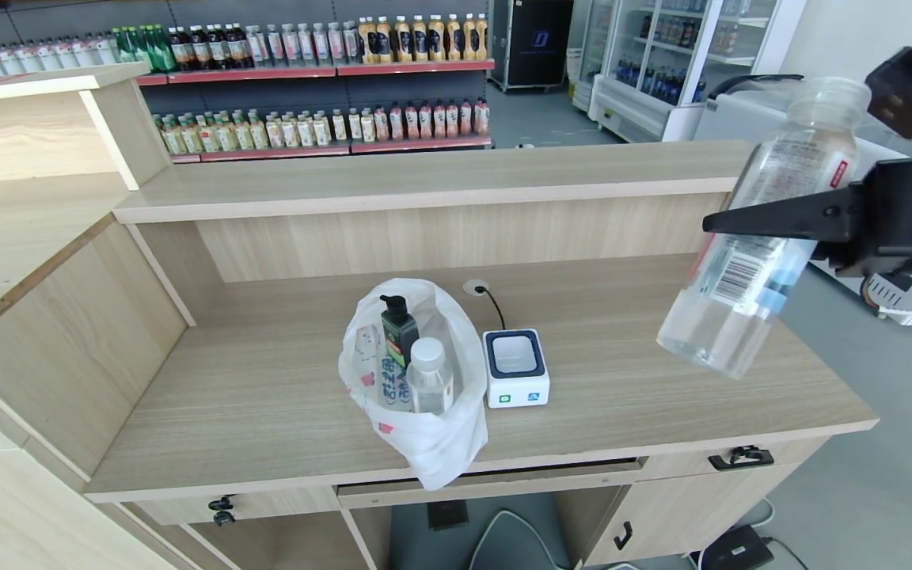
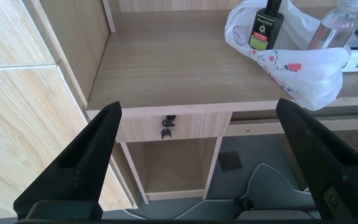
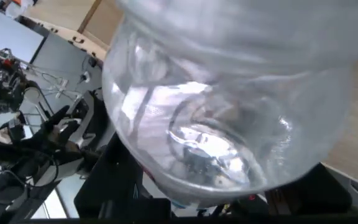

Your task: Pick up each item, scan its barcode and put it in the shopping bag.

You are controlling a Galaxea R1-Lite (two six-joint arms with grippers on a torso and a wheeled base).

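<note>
My right gripper (image 1: 808, 218) is shut on a clear water bottle (image 1: 757, 229), holding it tilted high above the right side of the counter with the barcode facing the head camera. In the right wrist view the bottle's neck (image 3: 229, 118) sits close to the lens. The white barcode scanner (image 1: 514, 366) sits mid-counter, well left of and below the bottle. Beside it the white shopping bag (image 1: 416, 380) stands open, holding a dark pump bottle (image 1: 398, 328) and a small clear bottle (image 1: 429, 376). My left gripper (image 2: 197, 155) is open, hanging off the counter's front left edge, empty.
The wooden counter (image 1: 622, 372) has a raised back ledge (image 1: 424, 178) and a side wall on the left. A cable port (image 1: 476, 286) lies behind the scanner. Drawers (image 2: 166, 127) sit under the counter's front edge. Shelves of drinks stand behind.
</note>
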